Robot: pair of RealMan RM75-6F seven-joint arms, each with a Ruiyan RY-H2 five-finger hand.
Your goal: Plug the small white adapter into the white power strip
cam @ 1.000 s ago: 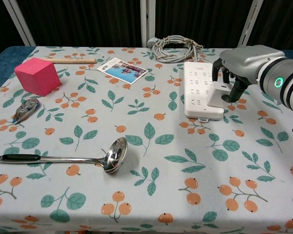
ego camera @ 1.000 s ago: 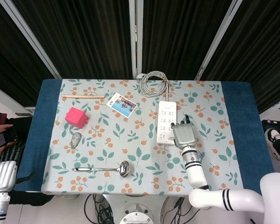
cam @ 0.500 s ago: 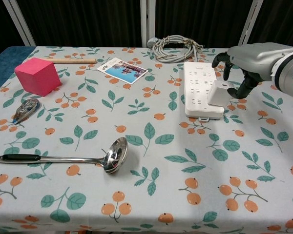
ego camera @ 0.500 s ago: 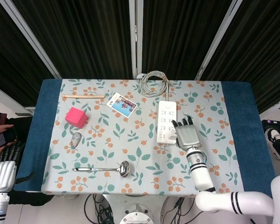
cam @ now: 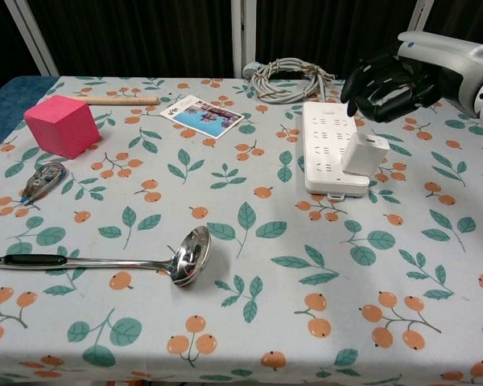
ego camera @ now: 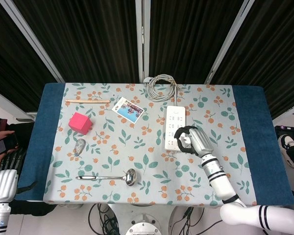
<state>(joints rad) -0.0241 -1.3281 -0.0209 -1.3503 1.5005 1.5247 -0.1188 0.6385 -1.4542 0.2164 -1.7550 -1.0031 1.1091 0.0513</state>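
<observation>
Since the adapter (cam: 365, 153) sits upright in the power strip (cam: 328, 153) near its front end, my right hand (cam: 389, 83) hangs above w/ fingers partly curled, holding nothing; left hand (ego camera: 3, 184) idle off-table, can't tell its fingers.

Right hand (cam: 390, 80), upper right of chest view: black fingers and palm, pale grey shell over the back. Wrist behind it white and glossy with a black band. In the head view, lower right, the forearm is white, ringed with several black bands, swelling into a rounded white elbow casing. Left hand (ego camera: 3, 182), lower left edge of head view: light grey ribbed back, dark fingers above.
</observation>
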